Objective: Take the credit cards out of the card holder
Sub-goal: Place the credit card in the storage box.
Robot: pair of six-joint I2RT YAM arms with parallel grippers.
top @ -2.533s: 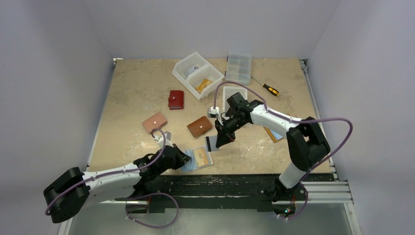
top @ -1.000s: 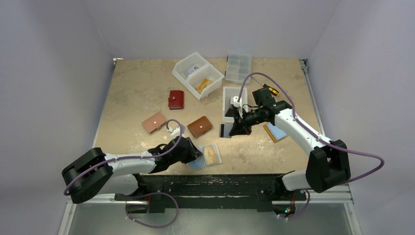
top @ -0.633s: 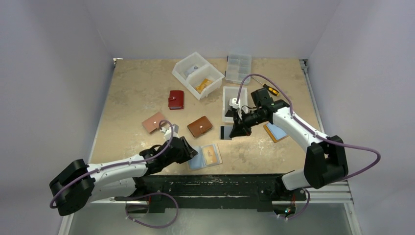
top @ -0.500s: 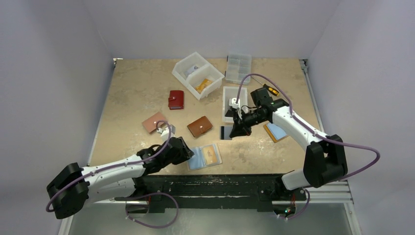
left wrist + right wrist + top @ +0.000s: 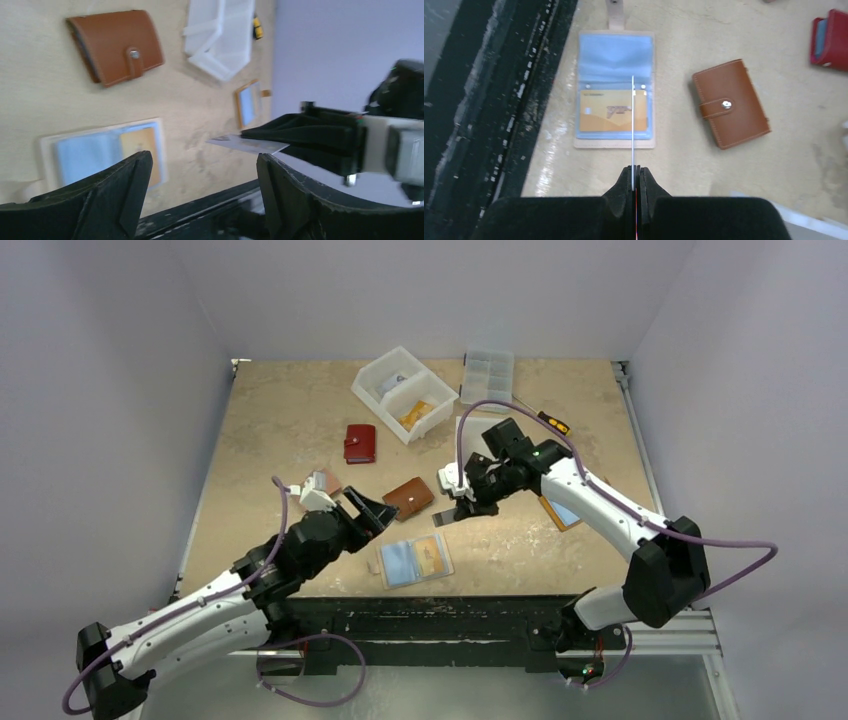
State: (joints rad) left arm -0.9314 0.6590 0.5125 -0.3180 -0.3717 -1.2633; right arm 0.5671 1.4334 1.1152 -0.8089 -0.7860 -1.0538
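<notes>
The card holder (image 5: pixel 410 561) lies open near the front edge, with light blue sleeves and an orange credit card (image 5: pixel 613 111) still in one sleeve. My right gripper (image 5: pixel 635 172) is shut on a thin credit card (image 5: pixel 632 125), seen edge-on here, held above the table just behind the holder. In the left wrist view that card (image 5: pixel 247 144) sticks out of the right gripper as a grey sliver. My left gripper (image 5: pixel 366 511) hangs raised to the holder's back left, open, with nothing between its fingers (image 5: pixel 107 192).
A brown wallet (image 5: pixel 408 498) lies shut behind the holder, a red one (image 5: pixel 360 443) farther back, a pink one (image 5: pixel 320 483) partly behind my left arm. A white bin (image 5: pixel 405 392), a clear organiser (image 5: pixel 488 377) and a screwdriver (image 5: pixel 552 422) sit at the back. Another card (image 5: pixel 562 512) holder lies right.
My left gripper has opened and lifted off the card holder, moving back and left. My right gripper has carried its card leftward, from near the white tray to just behind the holder.
</notes>
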